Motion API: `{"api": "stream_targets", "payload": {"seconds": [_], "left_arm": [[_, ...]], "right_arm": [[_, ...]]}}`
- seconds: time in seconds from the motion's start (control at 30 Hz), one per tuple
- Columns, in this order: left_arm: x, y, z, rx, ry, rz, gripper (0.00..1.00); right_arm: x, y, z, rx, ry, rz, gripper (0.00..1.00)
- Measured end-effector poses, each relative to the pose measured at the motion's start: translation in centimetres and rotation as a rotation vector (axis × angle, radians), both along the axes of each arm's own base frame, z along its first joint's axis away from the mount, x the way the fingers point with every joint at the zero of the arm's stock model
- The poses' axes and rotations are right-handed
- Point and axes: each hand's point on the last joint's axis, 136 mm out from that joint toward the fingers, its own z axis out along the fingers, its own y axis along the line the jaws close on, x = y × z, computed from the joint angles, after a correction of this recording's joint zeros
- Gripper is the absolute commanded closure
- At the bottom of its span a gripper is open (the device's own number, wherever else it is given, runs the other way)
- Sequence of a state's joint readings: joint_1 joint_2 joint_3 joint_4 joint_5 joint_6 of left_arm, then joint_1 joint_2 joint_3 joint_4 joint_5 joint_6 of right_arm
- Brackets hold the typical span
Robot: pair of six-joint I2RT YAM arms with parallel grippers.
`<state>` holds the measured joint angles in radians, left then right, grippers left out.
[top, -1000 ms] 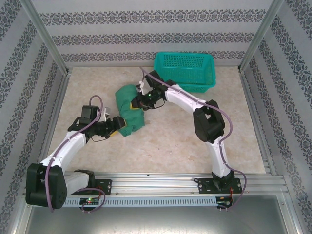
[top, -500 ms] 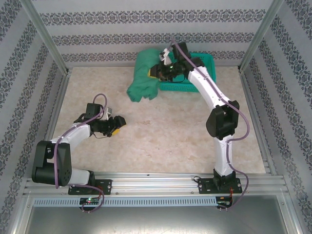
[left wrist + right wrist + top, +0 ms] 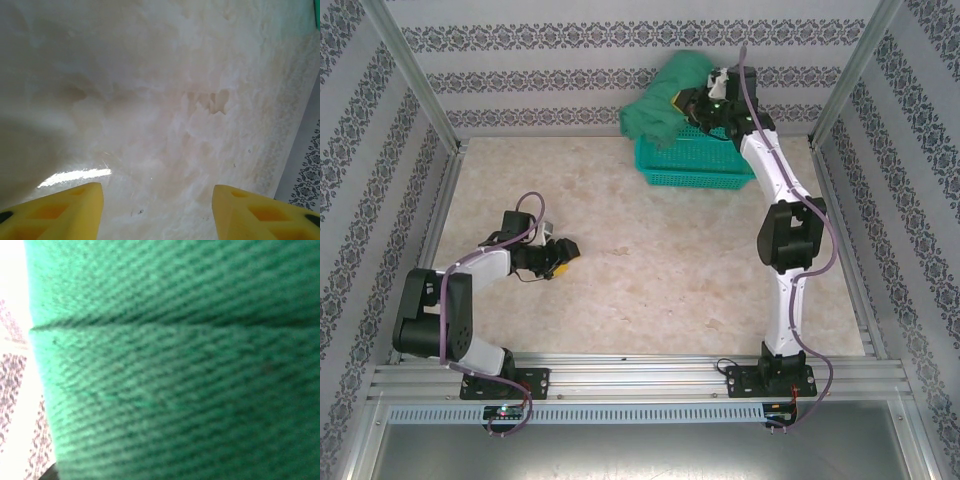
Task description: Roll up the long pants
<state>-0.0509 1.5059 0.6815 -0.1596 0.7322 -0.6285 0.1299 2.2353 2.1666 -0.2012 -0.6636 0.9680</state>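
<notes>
Item 1, the long pants (image 3: 662,102): the dark green garment is a compact bundle, clear of the table (image 3: 670,280) and hanging in the air at the far side of the cell. It sits above the far left corner of the teal mesh basket (image 3: 698,165), and its lower fold overlaps the basket's rim in the top view. Contact with the rim cannot be confirmed. In the right wrist view the green weave (image 3: 175,365) lies hard against the lens, with 1 fold line running across it.

Item 2, change: 1 second ago the bundle lay on the table left of centre, with both grippers at it. Half a second ago it was already lifted, at the basket's left edge. It is now higher and further right, over the basket. Assessment: rolling appears complete, and the bundle is probably being carried for deposit in the basket. The roll looks loose at its lower end and could slacken on release.

Item 3, right gripper (image 3: 698,100): it is clamped on the bundle's right side and carries its full weight. The fingertips themselves are buried in cloth.

Item 4, left gripper (image 3: 560,256): it has stayed left of centre and is low over bare table. Its 2 yellow fingers (image 3: 65,210) are about half open with nothing between them.
</notes>
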Motion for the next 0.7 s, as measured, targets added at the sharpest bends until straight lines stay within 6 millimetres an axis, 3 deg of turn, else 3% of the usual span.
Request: {"api": "stream_targets", "payload": {"seconds": [0.17, 0.27, 0.4, 0.47, 0.53, 0.57, 0.7], "left_arm": [[0.1, 0.0, -0.9, 0.001, 0.018, 0.000, 0.44], [0.2, 0.0, -1.1, 0.001, 0.020, 0.000, 0.44], [0.4, 0.0, -0.9, 0.001, 0.006, 0.000, 0.45], [0.5, 0.0, -0.9, 0.002, 0.003, 0.000, 0.45], [0.5, 0.0, -0.9, 0.004, 0.003, 0.001, 0.45], [0.5, 0.0, -1.0, 0.005, 0.003, 0.002, 0.45], [0.6, 0.2, -1.0, 0.012, 0.001, 0.006, 0.44]], "right_arm": [[3.2, -2.7, -5.6, 0.044, 0.039, -0.128, 1.00], [4.2, -4.2, -11.2, 0.038, 0.099, -0.207, 1.00], [3.9, -6.0, -18.5, -0.001, 0.191, -0.297, 1.00], [3.8, -6.4, -20.1, -0.013, 0.200, -0.322, 1.00], [4.0, -6.7, -20.1, -0.005, 0.185, -0.340, 1.00], [4.1, -6.7, -19.9, -0.002, 0.173, -0.345, 0.92], [4.2, -7.0, -19.9, -0.003, 0.175, -0.364, 0.21]]}}
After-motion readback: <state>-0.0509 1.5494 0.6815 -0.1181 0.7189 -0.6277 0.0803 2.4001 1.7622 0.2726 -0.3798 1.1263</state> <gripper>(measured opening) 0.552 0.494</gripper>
